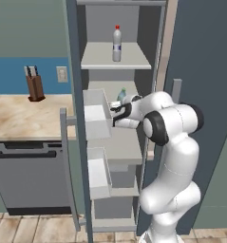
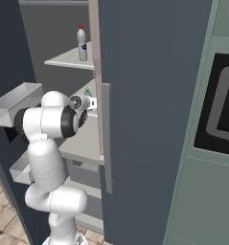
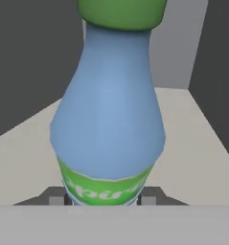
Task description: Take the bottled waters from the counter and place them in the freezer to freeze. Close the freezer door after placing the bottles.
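Gripper: the gripper reaches into the freezer at the middle shelf, wrist roughly level.
Jaws: closed on the blue-green bottle; the two dark fingertips press against its lower body, one on each side of the green label.
Blue-green bottle: held upright with its green cap at the top of the hand view; in the left base view its cap and shoulder peek out just past the wrist, over the middle shelf. Whether its base touches the shelf, I cannot tell.
Red-capped bottle: the whitish bottle with red cap stands upright on the shelf above, apart from the gripper; the right base view shows it too, near the shelf's front edge.
Freezer door: the narrow door stands open at the left, its white bins facing the shelves.
Counter: the beige counter lies left of the open door, with a knife block at its back wall.
Below counter: a dark dishwasher front.
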You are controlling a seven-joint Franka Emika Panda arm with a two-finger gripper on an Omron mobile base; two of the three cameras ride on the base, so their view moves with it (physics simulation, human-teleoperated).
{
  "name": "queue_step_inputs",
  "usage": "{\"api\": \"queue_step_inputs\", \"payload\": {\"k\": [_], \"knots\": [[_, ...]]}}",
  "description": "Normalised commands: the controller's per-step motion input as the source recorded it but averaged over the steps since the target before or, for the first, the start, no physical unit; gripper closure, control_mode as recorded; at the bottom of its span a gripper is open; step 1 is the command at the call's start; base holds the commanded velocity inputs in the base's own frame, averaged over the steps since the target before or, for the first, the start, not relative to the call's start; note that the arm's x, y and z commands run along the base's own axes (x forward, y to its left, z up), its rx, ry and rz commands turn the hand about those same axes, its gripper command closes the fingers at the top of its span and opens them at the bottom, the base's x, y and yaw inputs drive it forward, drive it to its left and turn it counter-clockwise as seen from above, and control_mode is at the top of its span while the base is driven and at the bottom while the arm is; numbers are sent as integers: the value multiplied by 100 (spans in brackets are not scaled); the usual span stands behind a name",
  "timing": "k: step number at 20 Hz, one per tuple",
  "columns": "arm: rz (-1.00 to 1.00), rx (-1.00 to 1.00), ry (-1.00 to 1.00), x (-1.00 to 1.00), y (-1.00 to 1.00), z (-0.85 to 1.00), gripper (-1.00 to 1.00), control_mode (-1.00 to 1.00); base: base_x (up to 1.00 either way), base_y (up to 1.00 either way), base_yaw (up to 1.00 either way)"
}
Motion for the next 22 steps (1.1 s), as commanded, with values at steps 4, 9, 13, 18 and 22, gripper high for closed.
{"api": "queue_step_inputs", "payload": {"k": [4,9,13,18,22], "knots": [[-6,0,8,-2,0,-47,100,-100,0,0,0],[-1,-2,0,-8,20,-62,100,-100,0,0,0],[-2,-4,0,0,28,-55,100,-100,0,0,0],[-3,-2,0,0,19,-35,100,-100,0,0,0],[0,0,0,0,32,-8,100,-100,0,0,0]]}}
